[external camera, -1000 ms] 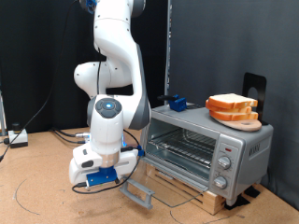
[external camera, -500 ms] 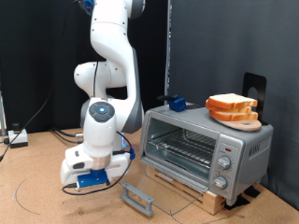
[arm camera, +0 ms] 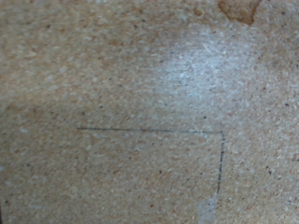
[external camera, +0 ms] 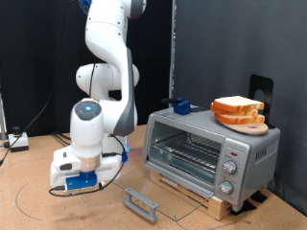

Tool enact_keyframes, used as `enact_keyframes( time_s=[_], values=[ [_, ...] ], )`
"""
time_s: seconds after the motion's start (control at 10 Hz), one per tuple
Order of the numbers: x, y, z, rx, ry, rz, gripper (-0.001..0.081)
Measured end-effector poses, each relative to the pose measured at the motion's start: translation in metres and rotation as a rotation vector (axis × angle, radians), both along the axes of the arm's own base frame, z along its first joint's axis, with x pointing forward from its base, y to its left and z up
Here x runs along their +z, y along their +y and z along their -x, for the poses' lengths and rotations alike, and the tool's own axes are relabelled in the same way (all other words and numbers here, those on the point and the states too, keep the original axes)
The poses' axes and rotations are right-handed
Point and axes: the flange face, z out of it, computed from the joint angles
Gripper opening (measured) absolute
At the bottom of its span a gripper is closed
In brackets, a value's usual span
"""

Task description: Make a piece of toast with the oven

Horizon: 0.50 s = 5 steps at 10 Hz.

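1. There is one oven (external camera: 213, 153). It sits on a wooden pallet (external camera: 216, 203) on the table (external camera: 38, 206), at about 4 o'clock in the exterior view.
2. Its glass door (external camera: 173, 196) is dropped all the way down, and one grey door handle (external camera: 141, 204) sticks out in front, at about 6 o'clock.
3. One wire rack (external camera: 187, 151) shows inside the oven, with nothing on it.
4. Two round knobs (external camera: 229, 170) can be seen on the oven's panel.
5. A small stack of bread lies on one round wooden board (external camera: 251, 126) on top of the oven, at about 2 o'clock. It looks like about three slices. The piece of toast (external camera: 236, 104) on top is pale with a brown crust.
6. One small blue thing (external camera: 180, 106) sits on the oven's top, near its back corner.
7. There is one white robot arm with one gripper (external camera: 77, 183).
8. A second ago the gripper was close to the door handle. Now it has moved away from the oven toward 9 o'clock and hangs low over the table.
9. The toast is up at 2 o'clock from the gripper, well apart from it.
10. I cannot tell if the gripper is spread or squeezed together. The wrist view shows only bare table with a thin drawn line (arm camera: 149, 131) and a brown stain (arm camera: 241, 9).
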Motion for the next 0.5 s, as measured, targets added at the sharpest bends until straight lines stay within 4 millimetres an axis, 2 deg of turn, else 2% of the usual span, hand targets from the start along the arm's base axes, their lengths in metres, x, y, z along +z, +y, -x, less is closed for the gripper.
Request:
enact_keyframes(
  time_s=[0.2,0.5],
  values=[
    [0.001,0.002,0.003,0.028,0.021,-0.016,0.0808],
    [0.034,0.008,0.007,0.183,-0.079,-0.277,0.0808]
  ],
)
